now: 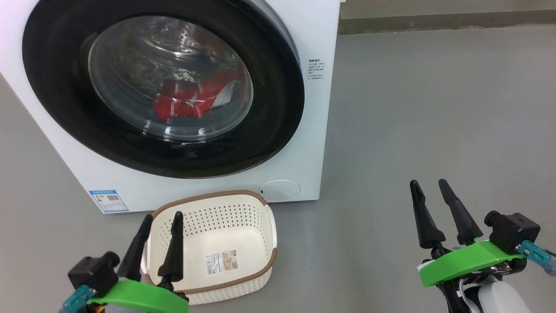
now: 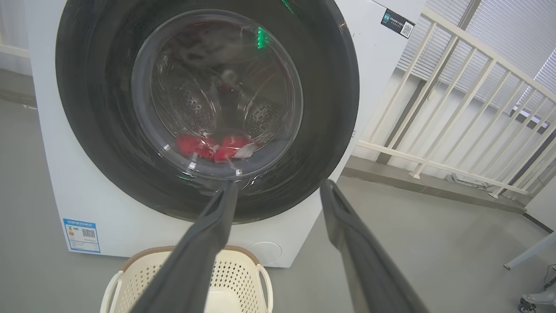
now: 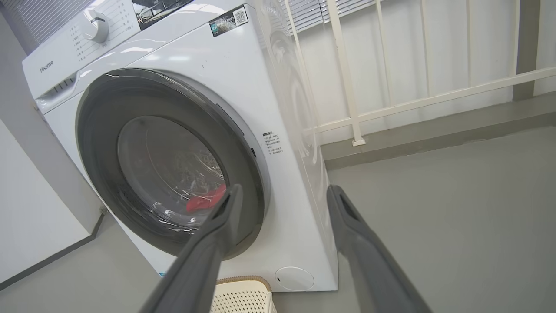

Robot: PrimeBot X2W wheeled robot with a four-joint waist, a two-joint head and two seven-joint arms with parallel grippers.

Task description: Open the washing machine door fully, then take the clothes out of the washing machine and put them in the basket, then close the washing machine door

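The white washing machine stands ahead on the grey floor. Its round black-rimmed door is closed over the opening. Behind the glass, red clothes lie low in the drum; they also appear as clothes in the left wrist view and clothes in the right wrist view. The cream basket sits empty on the floor just before the machine. My left gripper is open, fingers over the basket's left end. My right gripper is open over bare floor, right of the machine.
A white railing runs along the wall to the right of the washing machine. A low kerb borders the far floor. Open grey floor spreads right of the basket. A white wall stands left of the machine.
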